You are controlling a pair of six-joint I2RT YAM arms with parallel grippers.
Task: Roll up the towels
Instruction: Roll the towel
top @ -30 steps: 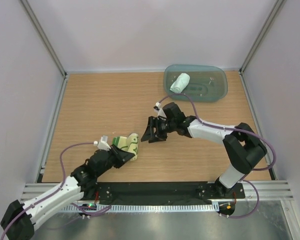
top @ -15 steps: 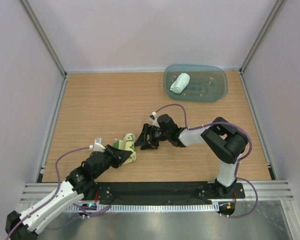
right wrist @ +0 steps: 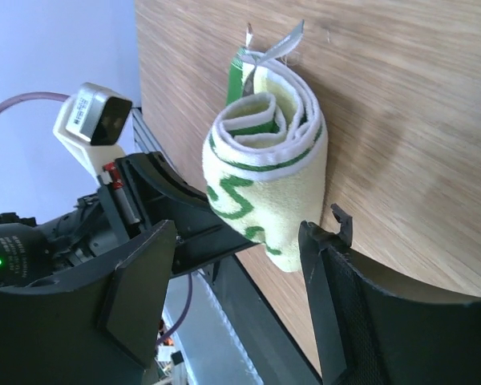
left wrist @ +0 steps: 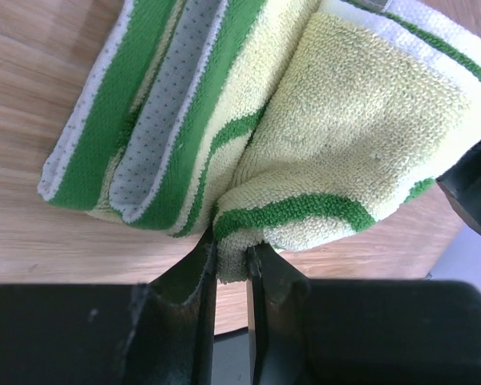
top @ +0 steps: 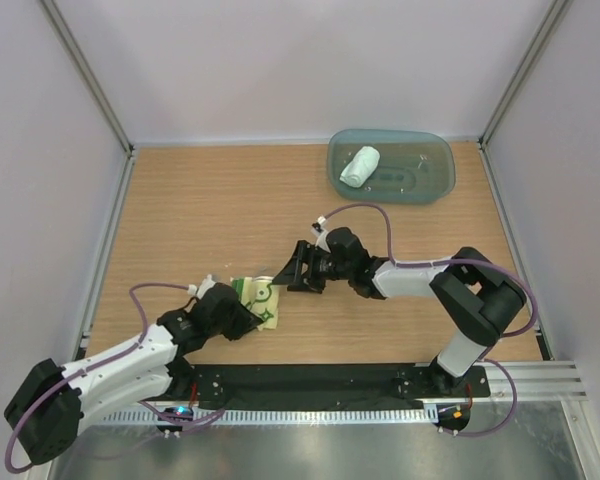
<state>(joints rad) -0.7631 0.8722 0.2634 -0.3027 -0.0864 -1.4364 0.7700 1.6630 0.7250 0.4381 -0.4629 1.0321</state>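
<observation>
Evidently the yellow towel [top: 258, 298] is only partly rolled and lies on the tabletop [top: 200, 210], near and left of centre. The left gripper [left wrist: 228, 250] is clamped on a fold at its end, likely to stop the roll springing loose; its arm lies low, stretched from the near-left corner. The right gripper [top: 294, 272] stands just right of the roll, jaws spread wide and empty, forearm reaching left from a bent elbow. The white towel [top: 359, 165] lies rolled in the tray [top: 435, 172], far right.
</observation>
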